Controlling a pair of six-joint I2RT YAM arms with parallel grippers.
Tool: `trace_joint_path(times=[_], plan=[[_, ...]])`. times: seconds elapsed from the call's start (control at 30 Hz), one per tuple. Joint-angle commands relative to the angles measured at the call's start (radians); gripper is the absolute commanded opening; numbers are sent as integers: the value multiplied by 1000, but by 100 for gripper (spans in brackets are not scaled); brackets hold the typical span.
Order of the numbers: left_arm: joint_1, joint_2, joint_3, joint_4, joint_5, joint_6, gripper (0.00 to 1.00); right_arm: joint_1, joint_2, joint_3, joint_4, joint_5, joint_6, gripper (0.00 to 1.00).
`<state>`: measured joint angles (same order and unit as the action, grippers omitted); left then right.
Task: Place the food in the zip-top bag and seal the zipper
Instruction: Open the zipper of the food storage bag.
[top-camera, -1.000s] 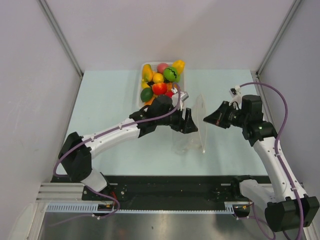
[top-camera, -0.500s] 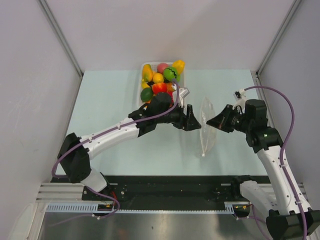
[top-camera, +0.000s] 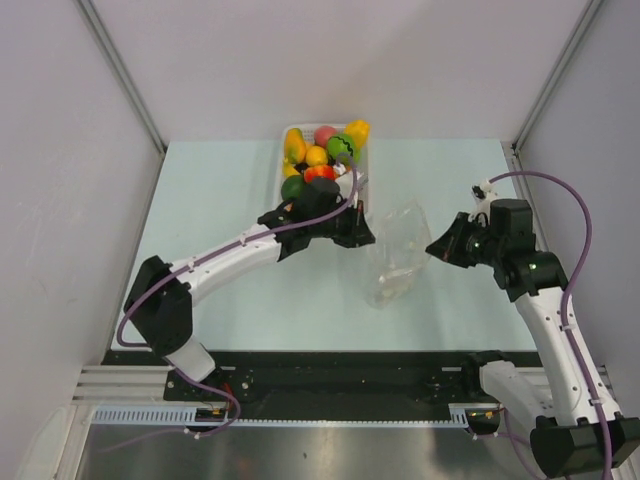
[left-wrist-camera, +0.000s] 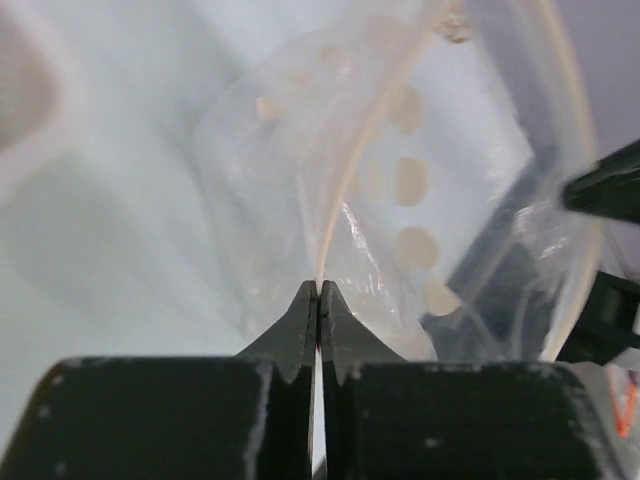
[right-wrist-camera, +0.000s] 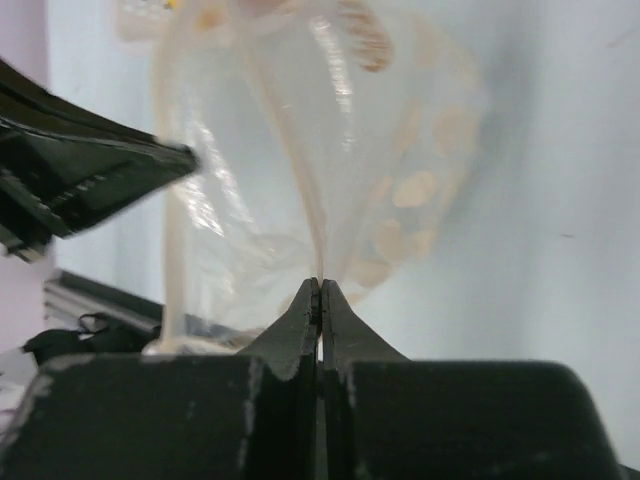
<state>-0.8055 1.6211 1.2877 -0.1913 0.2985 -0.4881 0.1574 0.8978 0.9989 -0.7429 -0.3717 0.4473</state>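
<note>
Now | step: spreading the mouth | left end effector (left-wrist-camera: 318, 292): pinched on one lip of zip-top bag (top-camera: 395, 262) | right end effector (right-wrist-camera: 319, 288): clamped on opposite lip | bag: held between arms over surface (top-camera: 220, 200) | food (top-camera: 320, 160): in white basket (top-camera: 284, 135) | advice: pull lips apart evenly, gently; thin film may slip

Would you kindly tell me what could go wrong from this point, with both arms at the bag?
The left fingers and right fingers each pinch only a thin edge of the zip-top bag, so the slick film might slip free. With both arms occupied, the food sits in the white basket; releasing one side to fetch it may let the bag sag shut.
</note>
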Motion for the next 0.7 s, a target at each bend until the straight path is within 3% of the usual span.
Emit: trace_joint_path(times=[0.0, 0.17, 0.3, 0.37, 0.47, 0.5, 0.57, 0.6, 0.67], plan=[[77, -93, -33, -54, -64, 137, 0, -84, -4, 98, -144, 112, -208, 0], [88, -60, -21, -150, -236, 287, 1, -150, 16, 121, -237, 65, -280, 0], [83, 26, 51, -218, -96, 299, 5, -144, 45, 95, -220, -24, -239, 0], [81, 49, 73, -215, 5, 283, 11, -131, 62, 92, -204, -68, -207, 0], [81, 49, 93, -180, 103, 286, 30, -110, 73, 104, -196, -87, -190, 0], [83, 36, 105, -175, 119, 296, 44, -108, 73, 110, -199, -87, -185, 0], [98, 16, 120, -166, 154, 316, 56, -107, 73, 133, -213, -88, -182, 0], [107, 4, 121, -152, 162, 318, 70, -107, 75, 139, -216, -90, -173, 0], [141, -47, 121, -109, 172, 315, 82, -104, 76, 153, -222, -90, -159, 0]])
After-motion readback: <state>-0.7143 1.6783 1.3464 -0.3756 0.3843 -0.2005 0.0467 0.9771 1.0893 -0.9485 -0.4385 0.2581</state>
